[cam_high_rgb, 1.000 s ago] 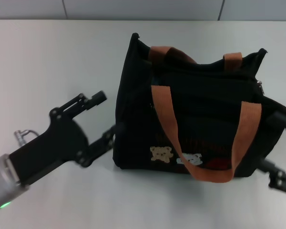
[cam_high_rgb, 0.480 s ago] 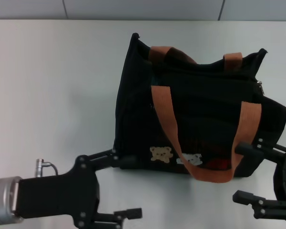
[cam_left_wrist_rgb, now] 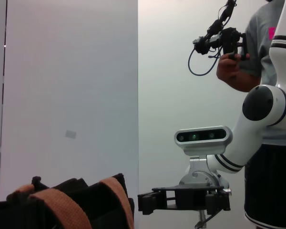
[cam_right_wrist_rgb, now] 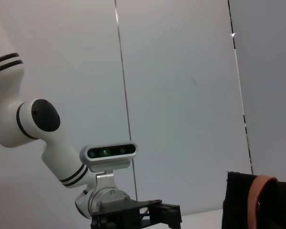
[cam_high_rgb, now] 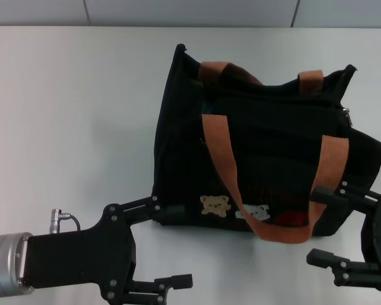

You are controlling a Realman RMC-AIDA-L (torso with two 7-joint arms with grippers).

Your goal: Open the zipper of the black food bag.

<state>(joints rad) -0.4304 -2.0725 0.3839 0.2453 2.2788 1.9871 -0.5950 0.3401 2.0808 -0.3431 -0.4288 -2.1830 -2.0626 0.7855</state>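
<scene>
Bag (cam_high_rgb: 267, 159) first: my black food bag stands upright on the table (cam_high_rgb: 70, 114), mouth up, its long axis running across my view from left to right, brown handles (cam_high_rgb: 222, 165) draped over the near face. Along the top I make out the zipper line, and a small metal pull (cam_high_rgb: 347, 118) at the right end; whether the zip is shut or already drawn I cannot say for sure from here, so I judge no stage. My left claw (cam_high_rgb: 159, 244) hangs low beside the bag's near left corner, fingers spread apart. My right claw (cam_high_rgb: 327, 225) sits at the near right corner, likewise spread, holding nothing. Any work on the zip calls for reaching that pull.
</scene>
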